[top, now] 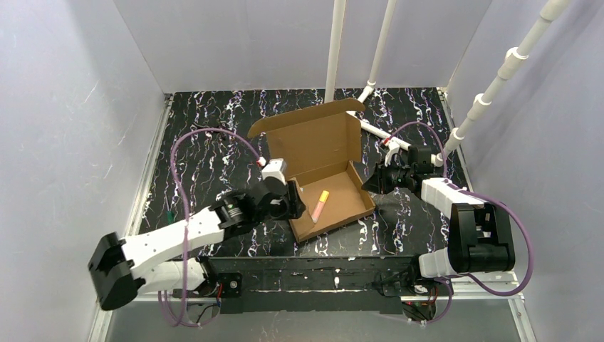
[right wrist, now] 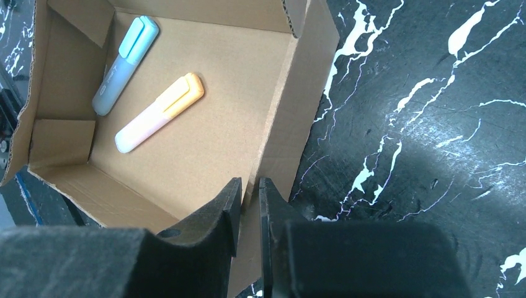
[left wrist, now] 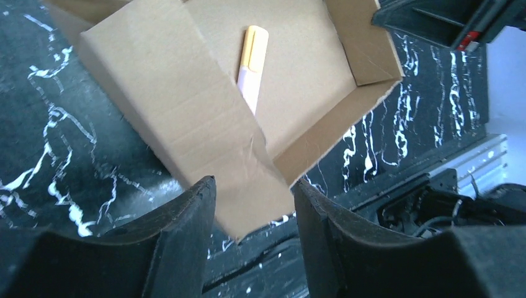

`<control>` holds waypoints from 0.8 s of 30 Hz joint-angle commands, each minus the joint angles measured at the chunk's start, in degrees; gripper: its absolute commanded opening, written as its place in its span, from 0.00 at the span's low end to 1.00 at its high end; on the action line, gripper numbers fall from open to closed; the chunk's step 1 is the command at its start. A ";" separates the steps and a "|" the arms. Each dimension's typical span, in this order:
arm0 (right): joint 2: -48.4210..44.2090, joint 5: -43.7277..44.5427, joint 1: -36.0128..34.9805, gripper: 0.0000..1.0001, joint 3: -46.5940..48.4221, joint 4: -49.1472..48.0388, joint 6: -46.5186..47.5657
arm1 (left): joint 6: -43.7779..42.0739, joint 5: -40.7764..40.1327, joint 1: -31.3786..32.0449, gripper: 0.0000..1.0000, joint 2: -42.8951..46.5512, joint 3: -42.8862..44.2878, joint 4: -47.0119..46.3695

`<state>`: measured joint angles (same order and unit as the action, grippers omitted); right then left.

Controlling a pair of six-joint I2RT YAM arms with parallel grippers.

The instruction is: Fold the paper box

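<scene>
Plain brown corrugated cardboard box [top: 320,153] sat mid black marbled bench [top: 214,157], lid raised far | left tool [left wrist: 253,189] wide, astride near-left corner | right tool [right wrist: 250,186] narrow astride right wall, grip untellable | orange-pink highlighter [right wrist: 159,112], blue highlighter [right wrist: 126,64] lay inside

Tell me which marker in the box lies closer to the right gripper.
The orange-capped marker; the blue marker lies beyond it in the paper box, farther from the right gripper.

Paper box [right wrist: 198,143] wall between right hand [right wrist: 249,202] fingers [right wrist: 224,214]
</scene>
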<state>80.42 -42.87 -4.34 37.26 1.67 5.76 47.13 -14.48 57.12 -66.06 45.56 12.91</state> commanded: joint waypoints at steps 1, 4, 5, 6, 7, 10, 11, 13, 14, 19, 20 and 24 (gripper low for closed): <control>-1.48 -1.25 -0.50 0.24 0.50 1.43 1.31 | -0.24 -0.65 0.18 0.50 10.41 -3.90 6.80; -1.90 -1.27 -0.49 0.25 0.56 1.73 1.89 | 2.66 -3.19 0.23 0.61 17.03 -7.74 10.77; -2.16 -1.18 -0.50 0.26 0.73 2.04 2.28 | 3.66 -3.63 0.21 0.67 19.91 -10.24 11.16; -2.80 -1.05 -0.50 0.28 0.70 2.12 2.64 | 5.72 -3.32 0.22 0.75 23.05 -13.74 9.09; -3.27 -0.93 -0.50 0.30 0.49 2.03 2.84 | 8.88 -2.19 0.20 0.83 25.18 -17.73 4.59; -2.93 -0.87 -0.48 0.31 0.45 2.26 3.32 | 15.27 -2.86 0.09 0.90 16.77 -20.76 -6.75; -2.82 -0.94 -0.49 0.31 0.46 2.28 3.48 | 15.30 -2.93 0.07 0.93 10.21 -19.34 -11.32; -2.86 -0.99 -0.50 0.31 0.45 2.46 3.60 | 16.48 -2.31 -0.31 0.93 5.70 -18.81 -16.61; -2.90 -1.08 -0.50 0.31 0.45 2.46 3.66 | 17.37 -2.91 -0.63 0.94 4.66 -18.45 -16.34; -2.16 -2.39 -0.67 0.31 0.72 2.52 4.06 | 22.10 -6.47 -0.92 0.95 3.70 -16.00 -9.66; -2.14 -2.46 -0.74 0.31 0.74 2.66 4.18 | 22.61 -6.67 -0.93 0.95 2.72 -14.89 -6.76; -2.62 -2.68 -0.78 0.31 0.64 2.72 4.28 | 23.18 -6.32 -0.94 0.93 -1.29 -11.26 -1.83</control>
<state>78.61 -43.68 -4.64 37.26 4.27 9.21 68.20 -17.98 56.45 -64.51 30.33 3.73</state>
